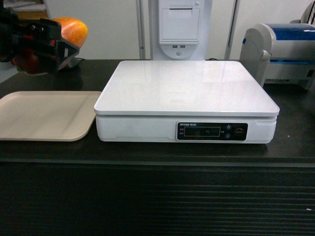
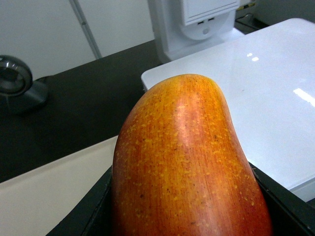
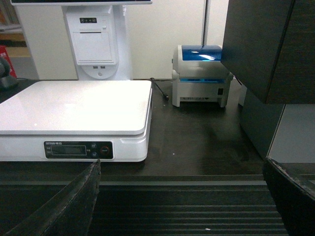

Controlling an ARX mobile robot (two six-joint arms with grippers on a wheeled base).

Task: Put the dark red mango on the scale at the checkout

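The dark red mango [image 1: 70, 30] hangs high at the far left of the head view, above the back of the checkout counter [image 1: 157, 196]. My left gripper [image 1: 45, 43] is shut on it. In the left wrist view the mango [image 2: 187, 162] fills the middle, with a black finger [image 2: 81, 219] on each side. The white scale [image 1: 187, 88] stands on the counter to the right of the mango; its top [image 2: 266, 98] is bare. My right gripper [image 3: 182, 196] is open, low in front of the counter's slatted front [image 3: 187, 216], right of the scale [image 3: 74, 108]. It does not show in the head view.
A beige tray [image 1: 44, 115] lies left of the scale, under the mango. A grey-and-blue printer [image 1: 285, 49] stands at the back right. A white terminal stand [image 1: 179, 27] rises behind the scale. A dark cabinet [image 3: 266, 44] hangs at the right. A silver round object [image 2: 15, 83] sits far left.
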